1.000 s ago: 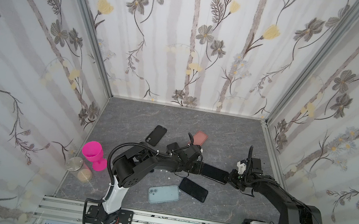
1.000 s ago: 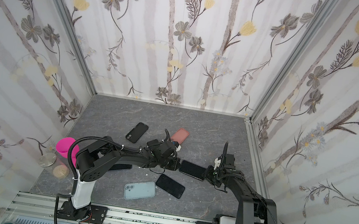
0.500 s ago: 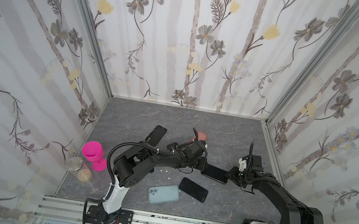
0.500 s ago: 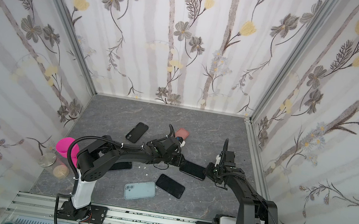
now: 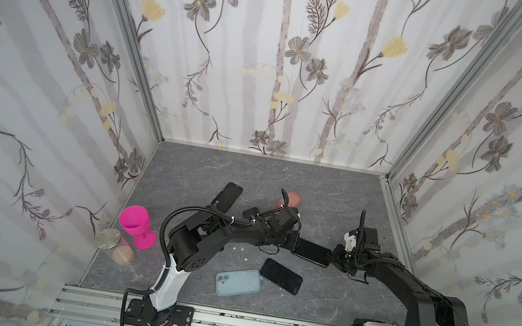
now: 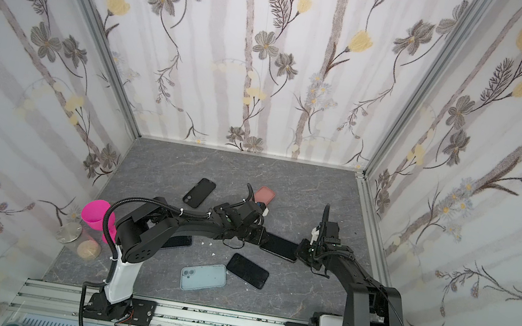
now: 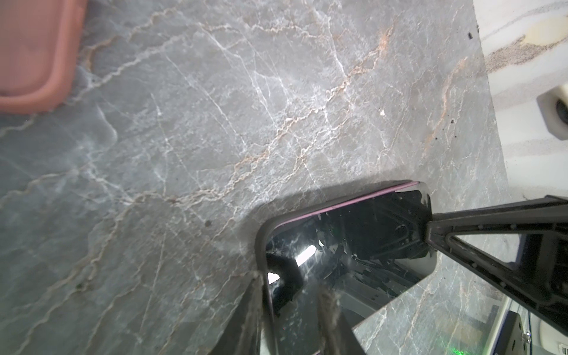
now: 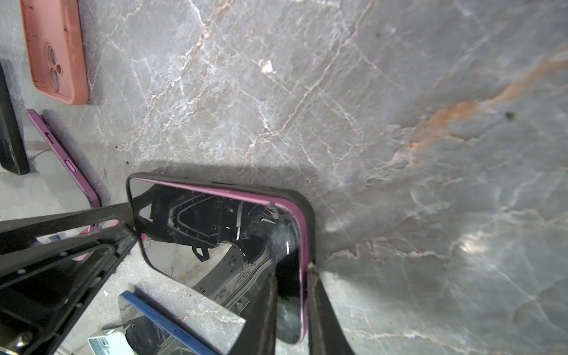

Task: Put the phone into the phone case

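**Phone half-seated in its case, pinched at one end**

The phone (image 5: 311,251) is mid-desk, a little right of centre. It lies inside the dark phone case (image 8: 309,215) but is not fully home. In the right wrist view a purple strip of its frame stands proud of the case rim along one long side and round a corner.

The left end effector (image 5: 292,242) is part open around the left end, one finger over the glass and one behind the case. The right end effector (image 5: 333,255) pinches the right end. The shadow beneath suggests the pair is held just off the desk (image 5: 285,178), though I can't be sure.

To my eye the phone is a stiff, fairly heavy slab. Its slick glass gives fingers little purchase and would not like a hard point load. The case rim looks soft and springy, so it may flex and pop back off. I'd hold the short ends across the thickness and press on the proud edge near the corner, not mid-screen.

A spare black phone (image 5: 280,276) lies just nearer, and a pink case (image 5: 289,199) sits farther back.
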Robot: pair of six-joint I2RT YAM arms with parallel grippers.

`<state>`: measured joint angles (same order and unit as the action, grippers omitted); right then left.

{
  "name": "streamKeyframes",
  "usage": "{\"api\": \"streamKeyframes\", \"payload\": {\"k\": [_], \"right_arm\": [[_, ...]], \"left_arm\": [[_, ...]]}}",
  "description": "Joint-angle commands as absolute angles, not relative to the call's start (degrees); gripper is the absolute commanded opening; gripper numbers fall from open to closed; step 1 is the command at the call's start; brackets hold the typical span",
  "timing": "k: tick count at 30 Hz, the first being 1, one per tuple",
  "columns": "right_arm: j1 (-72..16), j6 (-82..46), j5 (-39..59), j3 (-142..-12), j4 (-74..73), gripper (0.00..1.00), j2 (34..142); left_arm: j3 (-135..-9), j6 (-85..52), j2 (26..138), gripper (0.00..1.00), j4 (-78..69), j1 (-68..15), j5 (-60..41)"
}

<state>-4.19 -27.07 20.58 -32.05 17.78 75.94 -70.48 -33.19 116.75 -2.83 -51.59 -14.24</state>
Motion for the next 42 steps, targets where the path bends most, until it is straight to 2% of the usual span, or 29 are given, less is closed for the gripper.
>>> {"api": "streamKeyframes", "payload": {"k": [1,14,16,19,25,33,39,42], "right_arm": [[-5.2,-27.7,22.9,-31.9,16.8,0.16,76.6],[-8.6,-27.9,20.7,-33.0,16.9,0.11,80.6],[-8.7,-27.7,19.4,-33.7,18.0,0.12,80.1],[-8.7,-27.5,16.5,-34.8,19.9,0.24,78.1],[-8.5,-27.5,13.8,-35.0,22.3,0.27,74.1],[-8.6,-27.4,14.5,-33.7,23.7,0.16,72.9],[-8.8,-27.7,15.5,-32.2,22.3,0.13,73.5],[-8.9,-27.6,16.2,-32.0,21.7,0.07,74.3]], "left_arm": [[-70.0,-33.2,117.0,0.28,-3.5,-52.0,-16.2],[-66.4,-35.1,115.1,0.24,-6.4,-52.3,-17.0],[-66.3,-35.0,114.9,0.24,-5.8,-52.3,-15.3],[-65.9,-35.1,114.8,0.24,-5.1,-52.1,-13.5],[-65.6,-35.0,114.9,0.23,-4.4,-52.0,-12.2],[-65.5,-34.7,114.5,0.23,-4.6,-52.0,-12.5],[-65.6,-34.7,114.6,0.23,-4.9,-52.0,-12.7],[-65.6,-34.8,114.6,0.22,-5.2,-52.0,-13.4]]}}
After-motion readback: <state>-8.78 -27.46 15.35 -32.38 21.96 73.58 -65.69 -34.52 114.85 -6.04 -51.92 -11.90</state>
